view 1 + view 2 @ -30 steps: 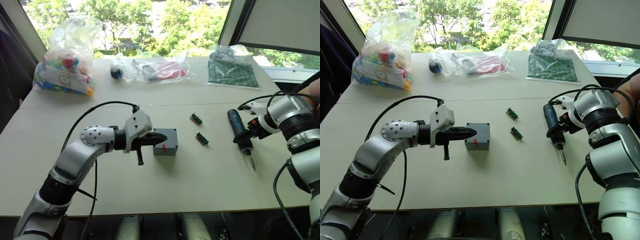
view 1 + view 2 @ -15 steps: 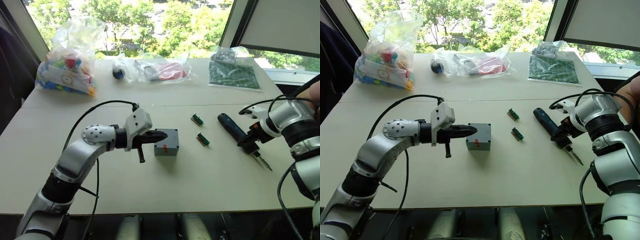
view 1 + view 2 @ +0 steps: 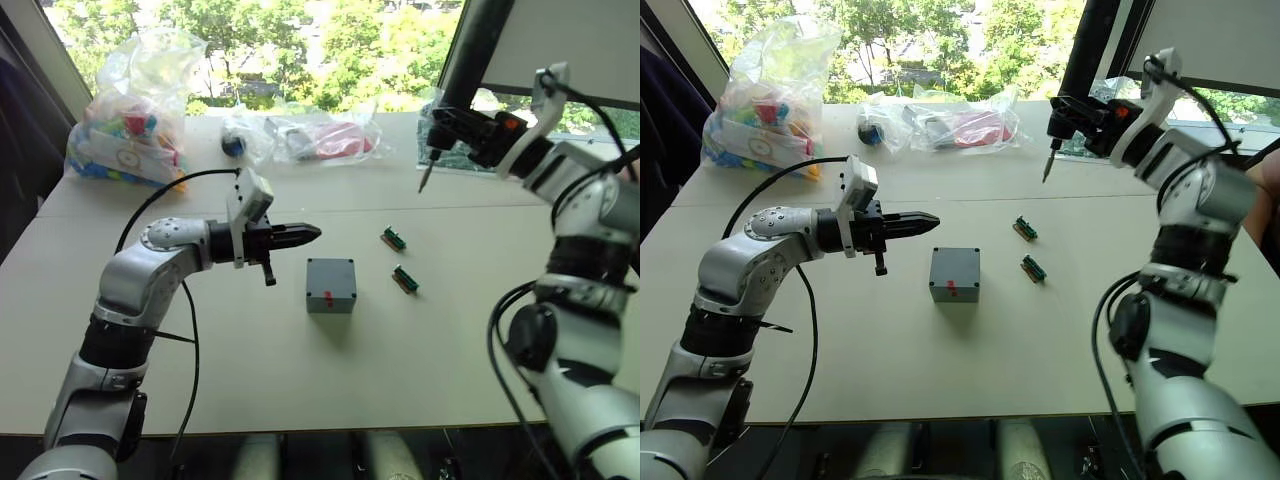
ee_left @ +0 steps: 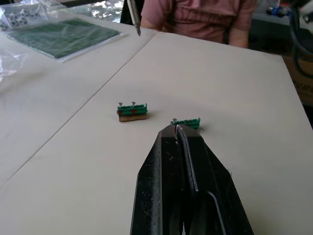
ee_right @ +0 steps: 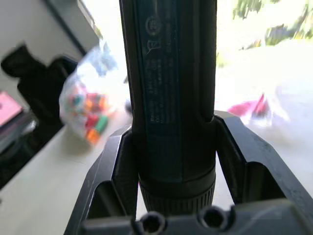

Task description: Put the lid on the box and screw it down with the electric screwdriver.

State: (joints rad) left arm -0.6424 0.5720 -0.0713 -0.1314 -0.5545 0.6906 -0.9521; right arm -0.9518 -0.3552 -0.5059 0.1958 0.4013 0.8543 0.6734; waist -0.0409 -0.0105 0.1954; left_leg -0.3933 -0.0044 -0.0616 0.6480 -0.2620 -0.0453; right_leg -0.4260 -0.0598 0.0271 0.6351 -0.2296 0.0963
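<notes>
Far left of the box, at the back of the surface [image 3: 250,370], sits a clear bag of coloured toys [image 3: 135,115]; nearer the window, behind the box, lie a small dark ball in plastic [image 3: 234,146] and a bag w/ red and pink items [image 3: 325,140]. The left gripper [image 3: 305,234] hangs just left of and behind the box, above the surface, fingers [image 4: 183,196] pressed together w/ nothing between them, tips aimed toward the box side. The box [image 3: 331,285] stands about mid-surface, grey lid [image 3: 955,266] sitting on top, small red mark [image 3: 329,297] on its near face; no gripper touches it. Right of the box, close by, are two green connectors: one [image 3: 393,238] further back, one [image 3: 405,279] nearer. Well right of and behind the box, the right gripper [image 3: 470,130] is raised high off the surface, fingers [image 5: 242,156] clamped around the electric screwdriver [image 3: 468,60], which stands nearly upright, thin metal bit [image 3: 424,178] pointing down, well apart from the box. Behind that, a green board in plastic [image 4: 63,35] lies by the window. In the left wrist view a person in a pink top [image 4: 200,19] sits past the far edge.
</notes>
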